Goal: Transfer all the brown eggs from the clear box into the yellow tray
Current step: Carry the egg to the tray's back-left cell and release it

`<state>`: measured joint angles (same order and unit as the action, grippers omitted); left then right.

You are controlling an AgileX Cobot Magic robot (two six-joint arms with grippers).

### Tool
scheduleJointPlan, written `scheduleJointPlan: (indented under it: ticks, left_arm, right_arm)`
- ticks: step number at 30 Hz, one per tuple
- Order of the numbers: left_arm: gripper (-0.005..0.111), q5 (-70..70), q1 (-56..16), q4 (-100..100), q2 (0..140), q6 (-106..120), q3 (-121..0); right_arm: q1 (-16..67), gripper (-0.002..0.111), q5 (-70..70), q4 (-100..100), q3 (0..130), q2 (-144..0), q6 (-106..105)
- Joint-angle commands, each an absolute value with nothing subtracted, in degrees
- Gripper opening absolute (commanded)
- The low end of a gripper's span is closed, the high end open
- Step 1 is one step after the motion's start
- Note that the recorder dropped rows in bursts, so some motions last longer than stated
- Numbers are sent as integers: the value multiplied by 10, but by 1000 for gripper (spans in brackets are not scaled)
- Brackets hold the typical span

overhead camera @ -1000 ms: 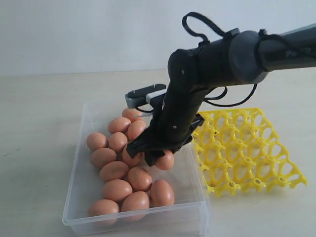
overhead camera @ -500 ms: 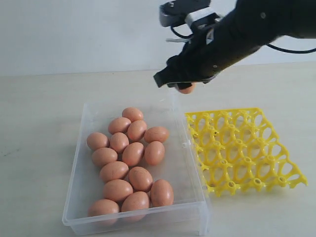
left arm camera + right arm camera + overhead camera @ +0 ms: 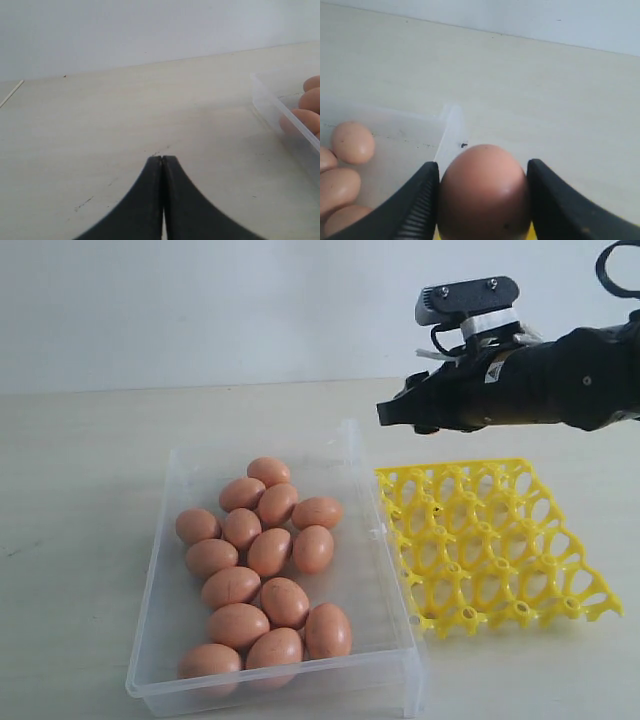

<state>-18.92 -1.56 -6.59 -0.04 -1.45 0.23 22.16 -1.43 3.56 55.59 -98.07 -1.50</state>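
The right claw (image 3: 483, 172) was clamped on one brown egg (image 3: 482, 200), pinched between its jaws. Below it lay the yellow tray (image 3: 500, 540); farther off to the side, the clear box (image 3: 165, 570) held the other brown eggs (image 3: 270, 550).

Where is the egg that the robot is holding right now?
The held egg is clamped in the right gripper, raised in the air on the right of the exterior view, over the far corners of the clear box and yellow tray.
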Motion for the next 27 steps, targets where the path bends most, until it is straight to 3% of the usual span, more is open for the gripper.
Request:
scheduleJointPlan:
  ticks: [1, 27]
  left_arm:
    - [0, -181, -16, -67, 0, -18, 0]
    - [0, -181, -16, -67, 0, -18, 0]
  right_arm:
    - [218, 0, -41, 72, 553, -1025, -14]
    - [242, 0, -69, 69, 572, -1108, 42]
